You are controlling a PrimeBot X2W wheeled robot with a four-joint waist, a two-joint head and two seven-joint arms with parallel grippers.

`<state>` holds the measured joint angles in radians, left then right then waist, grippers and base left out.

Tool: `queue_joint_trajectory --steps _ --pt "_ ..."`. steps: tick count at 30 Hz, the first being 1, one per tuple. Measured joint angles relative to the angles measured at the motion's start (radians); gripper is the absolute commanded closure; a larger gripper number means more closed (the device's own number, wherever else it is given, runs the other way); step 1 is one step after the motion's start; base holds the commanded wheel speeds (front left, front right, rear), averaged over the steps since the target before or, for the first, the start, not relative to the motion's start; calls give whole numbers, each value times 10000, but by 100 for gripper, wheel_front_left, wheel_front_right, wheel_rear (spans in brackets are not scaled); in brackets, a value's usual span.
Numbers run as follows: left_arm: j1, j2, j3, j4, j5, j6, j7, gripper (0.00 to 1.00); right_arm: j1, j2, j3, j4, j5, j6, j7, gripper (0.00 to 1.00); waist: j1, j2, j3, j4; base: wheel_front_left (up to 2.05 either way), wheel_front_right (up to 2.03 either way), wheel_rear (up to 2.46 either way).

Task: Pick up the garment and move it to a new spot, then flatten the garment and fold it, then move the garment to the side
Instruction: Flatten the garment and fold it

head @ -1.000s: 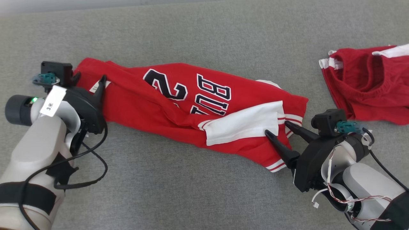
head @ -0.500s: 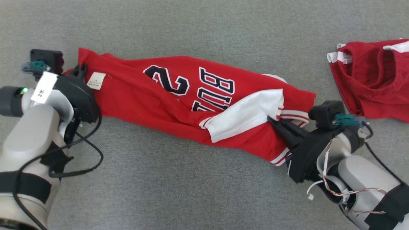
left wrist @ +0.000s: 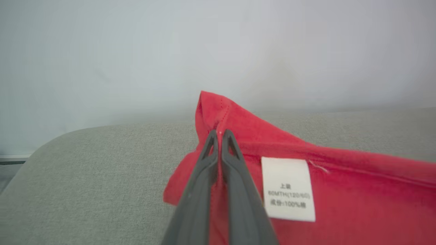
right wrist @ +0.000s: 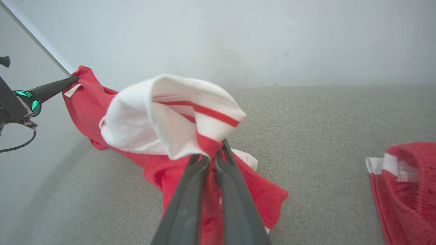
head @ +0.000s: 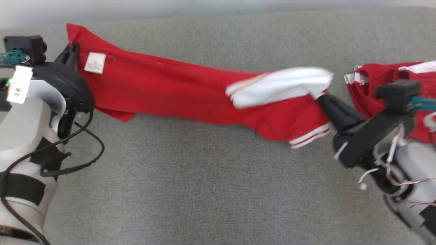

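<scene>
Half a second ago the red sports jersey with white striped sleeve trim [head: 170, 92] lay rumpled on the cloth with its number showing. Now it is drawn out into a long band between the two arms and the print is turned out of sight. The head camera has shifted too.

The left gripper [head: 71, 47] is pinched tight on the jersey's hem corner, just beside the white care label [left wrist: 287, 189]. The left wrist view shows its fingers [left wrist: 231, 146] pressed together with red cloth between them. The right gripper [head: 322, 98] is likewise clamped on the far end, where the white sleeve flops over its tips [right wrist: 218, 153].

Holding opposite ends probably serves to pull the folds out, so the jersey can be carried and laid flat. Both ends are raised above the grey woven surface [head: 204, 170]; whether the sagging middle touches it I cannot tell.

A second red garment with white edging [head: 366, 85] lies beyond the right gripper, so the new spot should keep away from it.
</scene>
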<state>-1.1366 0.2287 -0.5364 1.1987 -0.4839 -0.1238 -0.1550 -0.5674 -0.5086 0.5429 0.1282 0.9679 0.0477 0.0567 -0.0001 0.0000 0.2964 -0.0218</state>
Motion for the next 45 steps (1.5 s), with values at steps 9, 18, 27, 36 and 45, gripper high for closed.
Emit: queue_joint_trajectory --steps 9,18,27,36,45 --pt "-6 0 222 -100 -552 -10 134 100 -1267 -56 441 859 0 209 1078 100 0 0 -202 23 0 0 0" --pt "-2994 -100 575 -1407 -677 -10 -130 100 -7275 566 -330 2974 -1166 240 1131 100 1 0 736 -113 0 0 0" --pt "-661 81 257 -1802 -940 -12 -848 100 -4805 533 970 3340 -1641 771 -347 100 2 1 705 309 0 0 0" --pt "3629 -142 -353 -2169 -1684 -12 -848 100 -31 -272 1559 2661 -407 771 -1028 100 0 0 -469 483 0 0 0" --pt "5287 21 -790 -3175 -1781 -12 -892 100 2002 -1248 1655 1237 635 771 -1371 100 -1 -2 -1693 595 0 0 0"
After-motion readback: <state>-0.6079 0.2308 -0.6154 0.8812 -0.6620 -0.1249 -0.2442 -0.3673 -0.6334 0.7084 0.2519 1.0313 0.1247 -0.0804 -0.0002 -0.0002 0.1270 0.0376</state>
